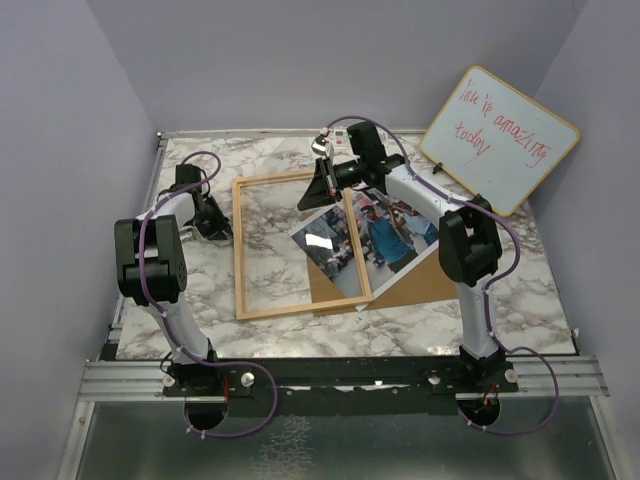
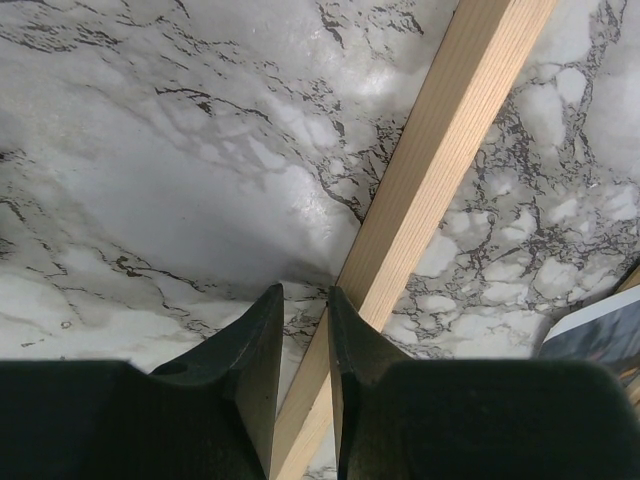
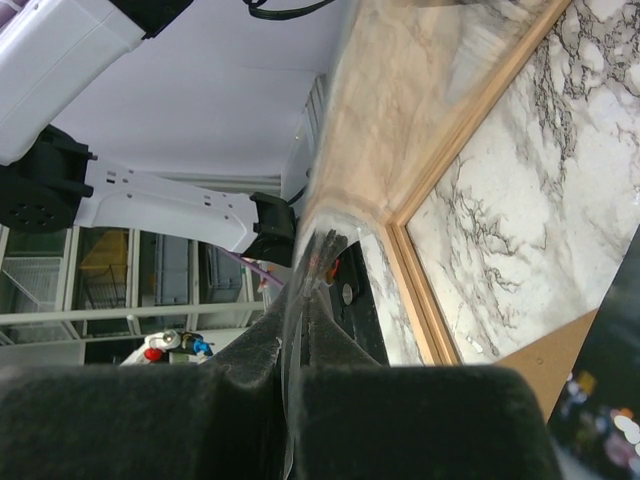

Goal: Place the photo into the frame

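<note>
The frame (image 1: 239,250), thin light wood, lies flat, its clear pane (image 3: 380,120) curling upward at the far end. The glossy, white-bordered photo (image 1: 390,240) (a blue-shirted figure shows) sits askew beneath the right rail.

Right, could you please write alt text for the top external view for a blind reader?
A wooden frame lies on a marble table, with a tilted photo passing under its right rail above a brown backing board. The right gripper pinches a clear pane at the frame's far edge; the left gripper is at its left rail.
</note>
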Controlling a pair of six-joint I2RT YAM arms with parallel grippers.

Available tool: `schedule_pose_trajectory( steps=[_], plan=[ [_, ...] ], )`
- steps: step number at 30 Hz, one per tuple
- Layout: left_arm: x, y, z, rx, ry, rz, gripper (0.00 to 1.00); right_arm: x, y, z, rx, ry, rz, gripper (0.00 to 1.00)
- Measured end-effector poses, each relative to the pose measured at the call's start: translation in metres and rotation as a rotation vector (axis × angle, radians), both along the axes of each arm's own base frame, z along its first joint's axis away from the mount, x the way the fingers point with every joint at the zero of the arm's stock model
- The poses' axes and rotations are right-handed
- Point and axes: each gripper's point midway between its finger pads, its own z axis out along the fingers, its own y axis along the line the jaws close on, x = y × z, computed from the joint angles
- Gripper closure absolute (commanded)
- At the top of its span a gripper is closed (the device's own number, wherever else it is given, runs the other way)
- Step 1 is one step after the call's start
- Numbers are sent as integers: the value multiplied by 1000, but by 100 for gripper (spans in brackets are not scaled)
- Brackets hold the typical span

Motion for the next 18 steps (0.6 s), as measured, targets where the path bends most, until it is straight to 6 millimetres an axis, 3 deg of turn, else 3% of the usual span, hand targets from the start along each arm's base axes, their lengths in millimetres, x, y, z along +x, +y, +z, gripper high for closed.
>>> schedule_pose_trajectory(
  steps=[18],
  plan=[
    [1, 0, 0, -7, -2, -1, 74, -5, -1, 4, 31, -15, 37, 99]
  ],
)
